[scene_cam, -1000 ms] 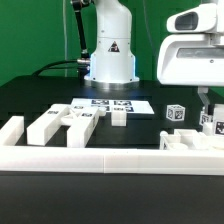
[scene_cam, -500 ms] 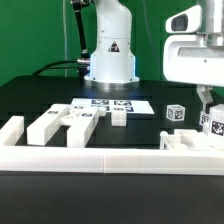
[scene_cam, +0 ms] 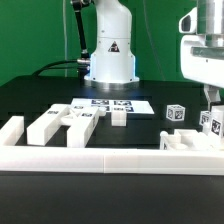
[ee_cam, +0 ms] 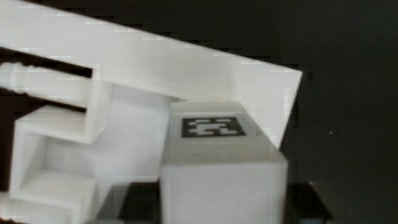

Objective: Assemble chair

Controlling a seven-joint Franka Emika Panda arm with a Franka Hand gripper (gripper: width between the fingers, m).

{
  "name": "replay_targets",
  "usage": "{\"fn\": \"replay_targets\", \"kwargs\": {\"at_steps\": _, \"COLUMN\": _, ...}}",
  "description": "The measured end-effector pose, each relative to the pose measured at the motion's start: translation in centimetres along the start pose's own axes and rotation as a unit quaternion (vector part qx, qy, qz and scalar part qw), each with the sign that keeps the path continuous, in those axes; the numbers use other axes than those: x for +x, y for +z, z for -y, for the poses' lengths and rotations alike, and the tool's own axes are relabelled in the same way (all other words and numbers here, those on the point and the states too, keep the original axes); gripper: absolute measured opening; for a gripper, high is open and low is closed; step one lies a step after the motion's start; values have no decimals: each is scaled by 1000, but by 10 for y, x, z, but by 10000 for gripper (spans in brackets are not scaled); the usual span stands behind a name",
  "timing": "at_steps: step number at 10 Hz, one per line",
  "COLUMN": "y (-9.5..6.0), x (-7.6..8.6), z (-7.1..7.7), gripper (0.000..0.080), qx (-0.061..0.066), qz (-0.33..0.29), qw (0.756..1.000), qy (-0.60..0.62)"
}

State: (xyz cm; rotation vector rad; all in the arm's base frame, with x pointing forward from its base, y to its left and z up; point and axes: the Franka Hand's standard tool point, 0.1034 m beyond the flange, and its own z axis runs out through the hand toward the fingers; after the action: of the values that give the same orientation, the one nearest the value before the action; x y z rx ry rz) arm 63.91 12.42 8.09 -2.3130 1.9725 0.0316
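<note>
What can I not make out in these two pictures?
1. Gripper, exterior view: cut off by the right edge; open or shut unclear.
2. Chair parts at the exterior view's right: bottoms hidden behind the border rail.
3. Tagged chair part, wrist view: blurred, cut off by the edges; whole shape unknown.

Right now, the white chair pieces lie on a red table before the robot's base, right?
Not quite: the table is black, not red, as the exterior view shows. The white chair pieces do lie on it before the robot's base.
</note>
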Motion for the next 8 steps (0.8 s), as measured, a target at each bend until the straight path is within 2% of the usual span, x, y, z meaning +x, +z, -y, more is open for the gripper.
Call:
{"fn": "replay_targets", "kwargs": {"at_steps": 2, "y": 0, "x": 0, "z": 0, "gripper": 291, "qx": 0, "qz": 0, "qw": 1000, "qy": -25}}
{"fn": "replay_targets", "kwargs": {"at_steps": 4, "y": -2, "x": -1, "z": 1, "gripper": 611, "qx": 2, "qz": -2, "qw": 996, "qy": -90}}
{"fn": "replay_targets", "kwargs": {"at_steps": 6, "y": -2, "x": -6, "z": 1, "gripper": 638, "qx": 1, "qz": -2, "qw": 984, "qy": -178}}
{"fn": "replay_targets", "kwargs": {"at_steps": 8, "y": -2, "x": -7, "z": 1, "gripper": 646, "qx": 0, "qz": -2, "qw": 959, "qy": -282}}
